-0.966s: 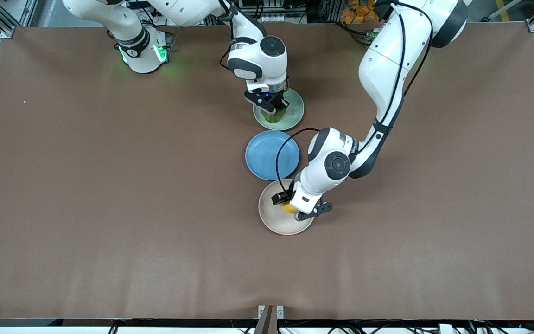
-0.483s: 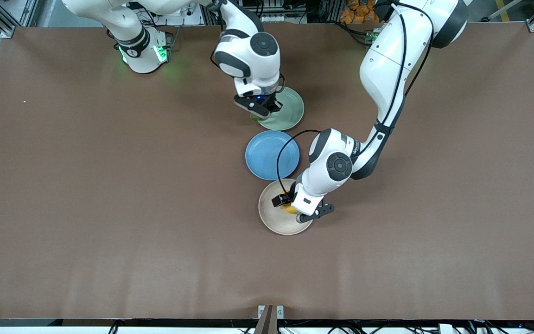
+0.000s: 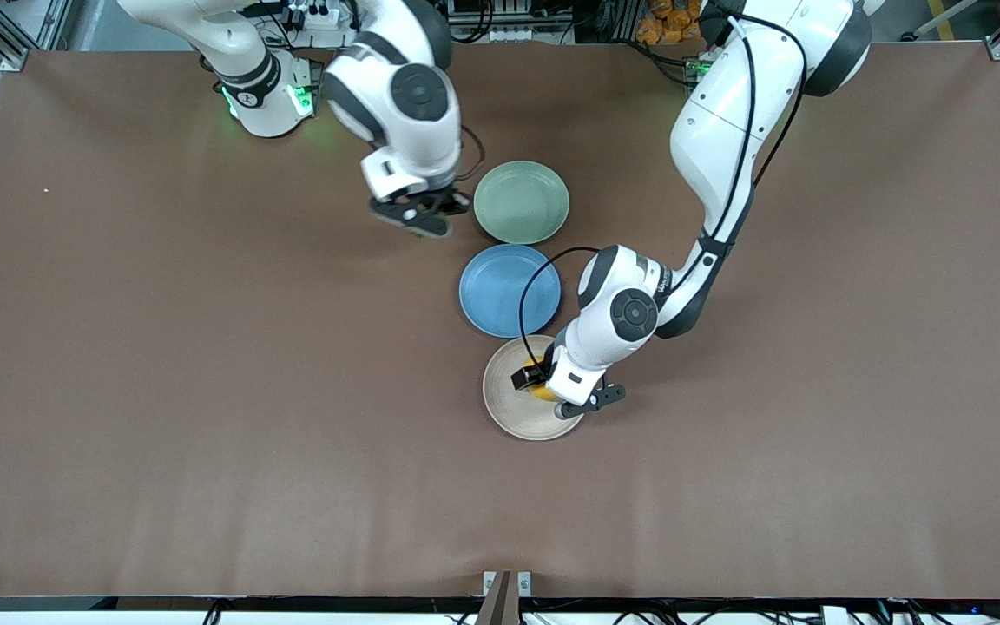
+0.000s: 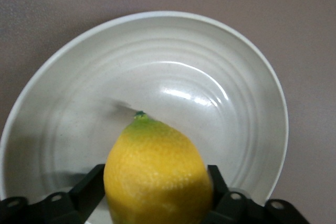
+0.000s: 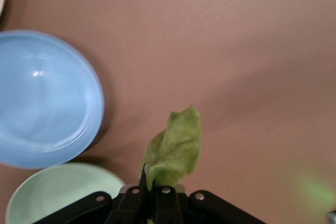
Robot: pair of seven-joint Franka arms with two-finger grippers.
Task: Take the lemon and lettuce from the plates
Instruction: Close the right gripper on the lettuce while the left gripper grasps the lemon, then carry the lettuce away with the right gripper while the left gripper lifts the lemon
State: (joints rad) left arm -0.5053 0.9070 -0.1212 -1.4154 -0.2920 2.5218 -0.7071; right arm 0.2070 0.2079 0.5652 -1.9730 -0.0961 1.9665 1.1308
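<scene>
While our left gripper [image 3: 542,388] starts to close around the lemon [image 4: 157,171] over the beige plate [image 3: 509,408] mid-table, our right gripper [image 3: 417,217] pinches the lettuce [image 5: 176,148] above bare table [image 3: 205,347] beside the green plate [image 3: 522,202].

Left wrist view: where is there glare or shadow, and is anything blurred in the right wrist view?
Left wrist view: white glare on the beige plate, a faint shadow beside the lemon. Right wrist view: the lettuce and blue plate look soft-edged.

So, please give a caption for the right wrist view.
Right gripper holds lettuce over the table, beside two plates.
</scene>
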